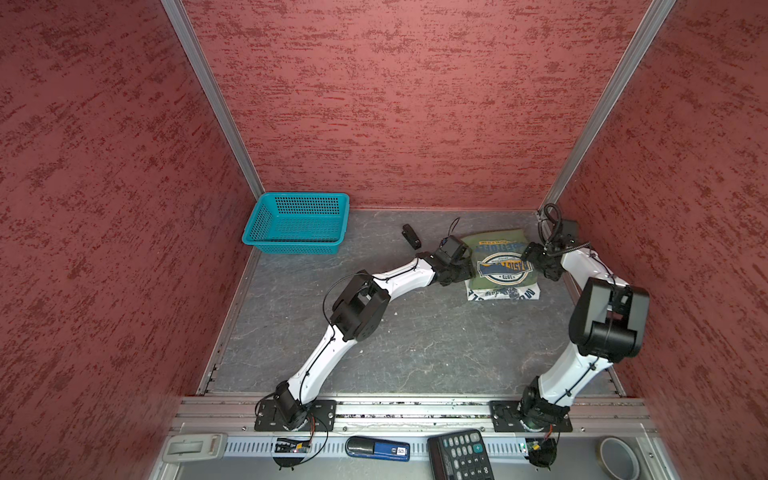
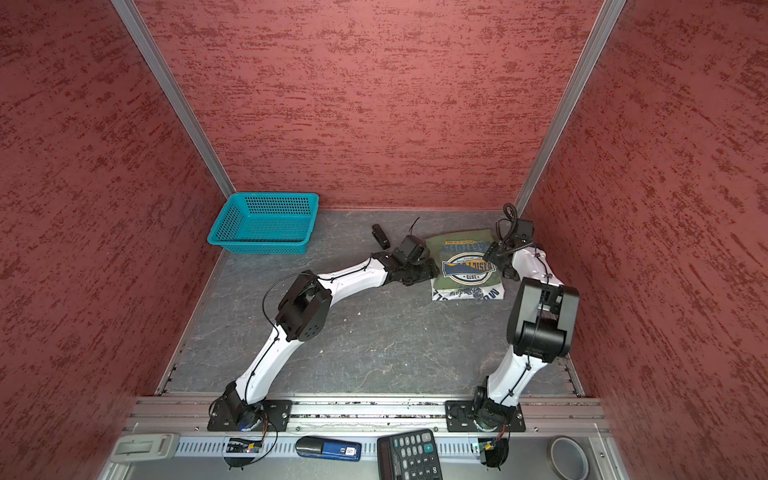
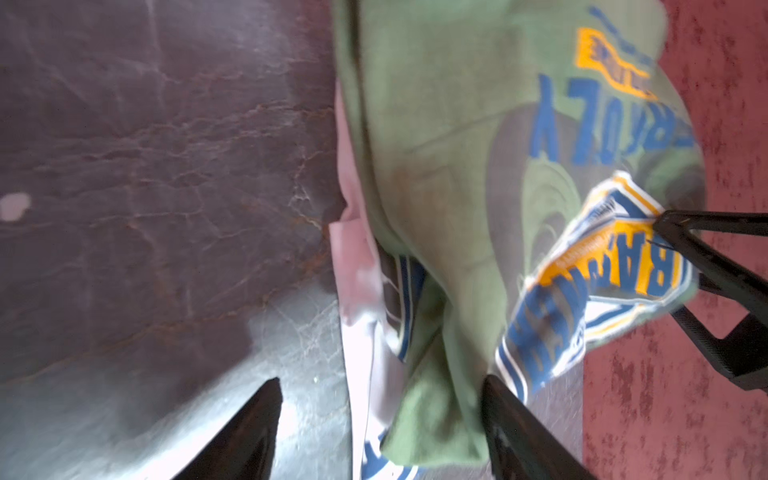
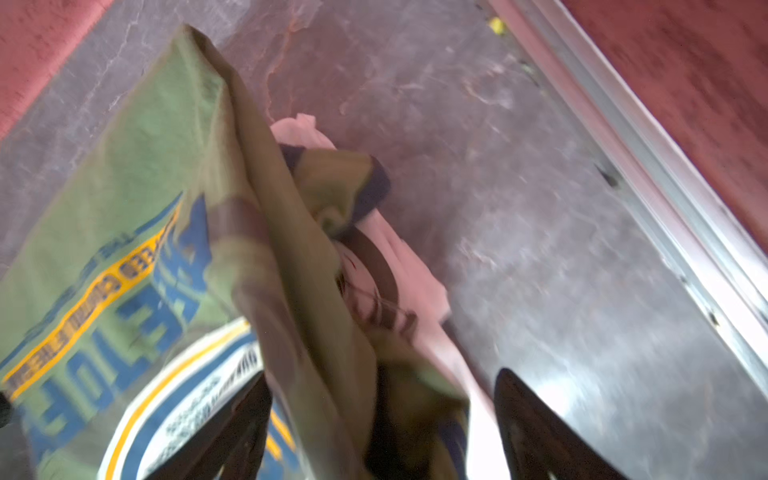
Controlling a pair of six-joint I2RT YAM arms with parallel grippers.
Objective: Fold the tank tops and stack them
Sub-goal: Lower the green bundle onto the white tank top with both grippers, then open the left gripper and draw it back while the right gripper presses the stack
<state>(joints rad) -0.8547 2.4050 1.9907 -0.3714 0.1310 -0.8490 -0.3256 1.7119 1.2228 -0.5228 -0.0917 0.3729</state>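
The tank tops lie stacked at the back right of the grey floor in both top views. The folded olive green one [image 1: 486,245] [image 2: 451,249], emblem up, rests on the white one [image 1: 505,294] [image 2: 469,294], whose front edge sticks out. My left gripper [image 1: 465,271] [image 3: 381,380] is at the stack's left edge, open, with a green fold [image 3: 436,145] hanging loose between the jaws over white cloth [image 3: 361,291]. My right gripper [image 1: 536,259] [image 4: 382,374] is at the right edge, also open. Bunched green cloth [image 4: 137,166] and white cloth [image 4: 415,266] lie between its jaws.
A teal basket [image 1: 297,224] stands at the back left. A small black object [image 1: 411,236] lies just beyond the left wrist. The right wall's metal rail [image 4: 665,174] runs close beside the stack. A calculator [image 1: 459,455] and tape roll [image 1: 619,457] sit on the front ledge.
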